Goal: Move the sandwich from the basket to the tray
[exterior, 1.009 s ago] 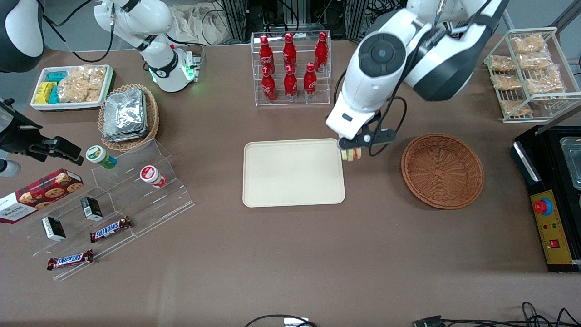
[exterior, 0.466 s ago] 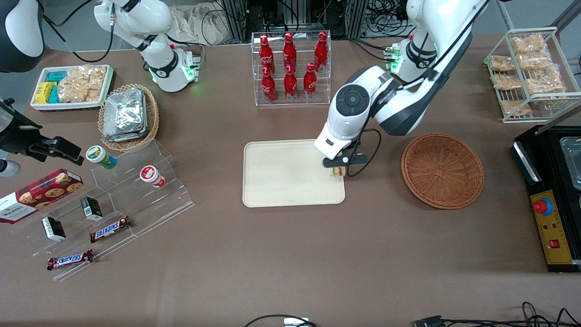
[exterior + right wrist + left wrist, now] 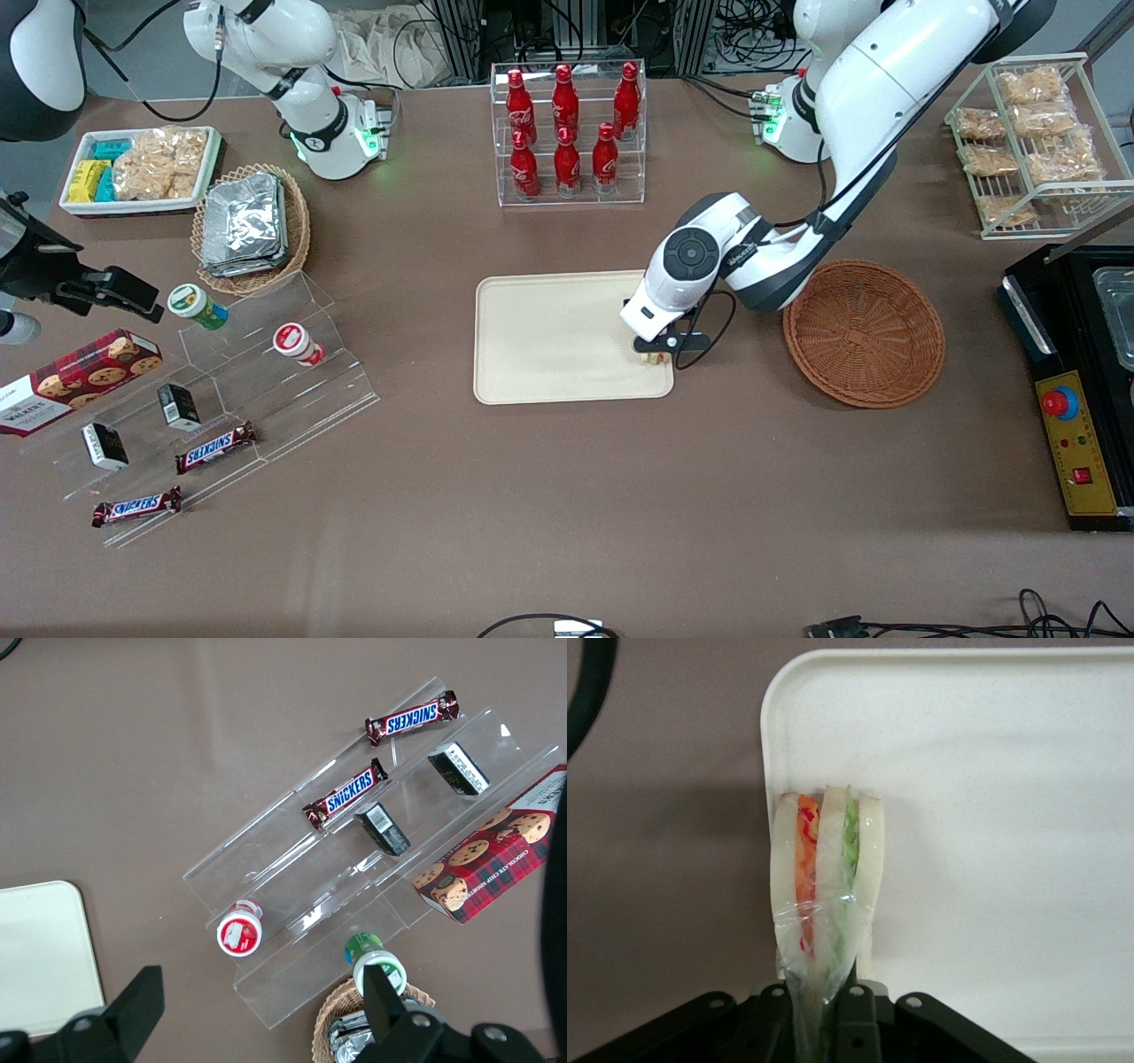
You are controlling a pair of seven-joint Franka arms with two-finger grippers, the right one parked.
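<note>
Now sandwich (image 3: 826, 881) is held upright, pinched tight between closed fingers of gripper (image 3: 656, 354). Gripper is low over tray (image 3: 549, 337), at tray end nearest basket (image 3: 864, 332). Sandwich bottom is at tray surface.

Bench (image 3: 567, 496): one large surface, matte brown covering, no seams visible in the front view. The same brown covering shows in the right wrist view (image 3: 133, 771).

Floor (image 3: 1032, 35): plain grey, seen past the bench edge farthest from the front camera.

Along that farthest edge: dark metal frame legs (image 3: 461, 35), tangled black cables (image 3: 753, 18), and a crumpled cream cloth (image 3: 390, 40).

Near edge of the bench: loose black cables (image 3: 1063, 611) at the working arm's end.

Light: even, from overhead; shadows on the bench are soft and short. No walls or windows in view.
</note>
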